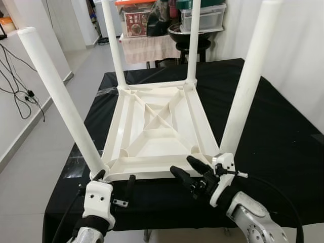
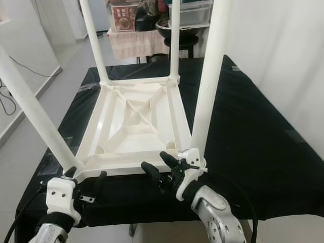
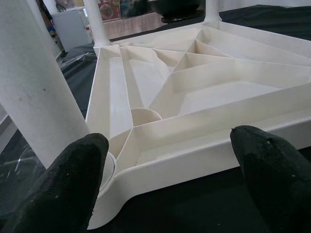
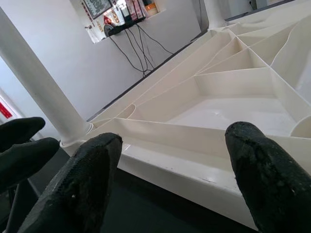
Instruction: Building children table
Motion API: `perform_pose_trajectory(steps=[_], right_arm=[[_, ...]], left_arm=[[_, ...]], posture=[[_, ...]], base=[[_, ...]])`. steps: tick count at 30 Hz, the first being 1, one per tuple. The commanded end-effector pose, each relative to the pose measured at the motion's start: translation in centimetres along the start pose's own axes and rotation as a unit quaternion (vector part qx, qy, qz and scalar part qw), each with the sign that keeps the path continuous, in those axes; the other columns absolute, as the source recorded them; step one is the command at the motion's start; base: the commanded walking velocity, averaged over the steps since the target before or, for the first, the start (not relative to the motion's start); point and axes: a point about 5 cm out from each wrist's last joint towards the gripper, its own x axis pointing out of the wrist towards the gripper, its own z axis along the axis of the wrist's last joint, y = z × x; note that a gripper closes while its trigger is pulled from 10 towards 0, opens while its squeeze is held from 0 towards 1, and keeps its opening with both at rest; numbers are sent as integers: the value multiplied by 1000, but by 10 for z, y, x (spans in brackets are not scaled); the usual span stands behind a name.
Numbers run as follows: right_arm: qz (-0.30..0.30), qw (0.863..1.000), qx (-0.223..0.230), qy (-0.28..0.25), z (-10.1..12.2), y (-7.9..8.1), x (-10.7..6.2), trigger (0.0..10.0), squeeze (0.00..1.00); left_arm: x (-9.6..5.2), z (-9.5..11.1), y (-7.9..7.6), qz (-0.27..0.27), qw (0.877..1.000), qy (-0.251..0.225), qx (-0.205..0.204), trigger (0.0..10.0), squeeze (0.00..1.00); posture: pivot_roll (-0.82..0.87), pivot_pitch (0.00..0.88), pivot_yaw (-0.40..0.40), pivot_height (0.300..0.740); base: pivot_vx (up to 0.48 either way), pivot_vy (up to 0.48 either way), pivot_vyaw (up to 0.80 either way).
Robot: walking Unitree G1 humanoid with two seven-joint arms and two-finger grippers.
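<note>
A black-covered table (image 1: 283, 131) is seen carrying a white plastic children table (image 1: 157, 126), which is laid upside down near the middle of the cloth with its ribbed underside facing up. Four white legs are seen standing up from its corners: a far left leg (image 1: 113, 43), a far right leg (image 1: 194, 38), a near left leg (image 1: 61, 98) and a near right leg (image 1: 248, 76), the two near ones leaning outward toward the camera. The left pincer (image 1: 114, 183) is held at the near left corner, just beside the foot of the near left leg, with its black fingers (image 3: 68, 189) spread wide and the corner's rim seen between them; nothing is gripped. The right pincer (image 1: 188, 169) is held at the near edge of the upturned top, beside the near right corner, its fingers (image 4: 77, 184) likewise parted wide and empty, with the rim lying just ahead of the tips. Behind the table, a stool (image 1: 190, 48) and storage boxes (image 1: 205, 15) are seen.
</note>
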Motion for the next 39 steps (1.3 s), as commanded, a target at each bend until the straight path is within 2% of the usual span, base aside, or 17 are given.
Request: perform_pose_trajectory(steps=[1, 21, 27, 32, 36, 39], right_arm=[[-2, 1000, -3, -4, 2, -1, 3, 10000, 0], [0, 1000, 3, -4, 1, 1, 4, 10000, 0], [2, 1000, 6, -2, 1, 1, 4, 10000, 0], [2, 1000, -2, 5, 0, 2, 5, 10000, 0], [-1, 1000, 12, 1, 2, 0, 5, 10000, 0], [-11, 1000, 13, -6, 6, -3, 5, 10000, 0]], left_arm=[[0, -4, 3, 7, 1000, 11, -3, 10000, 0], [1, -5, 5, 4, 1000, 14, -11, 10000, 0], [-1, -2, 4, -3, 1000, -1, -15, 10000, 0], [-4, -5, 5, 3, 1000, 22, 12, 10000, 0], [-4, -4, 6, 9, 1000, 18, 21, 10000, 0], [-4, -4, 6, 13, 999, 15, 30, 10000, 0]], posture=[[-75, 4, 46, 740], [-79, 14, 49, 740], [-80, 16, 49, 740], [-63, 2, 42, 740], [-60, 0, 36, 740], [-53, 0, 33, 740]], base=[[0, 0, 0], [0, 0, 0], [0, 0, 0], [0, 288, 0], [0, 480, 0], [0, 0, 0]])
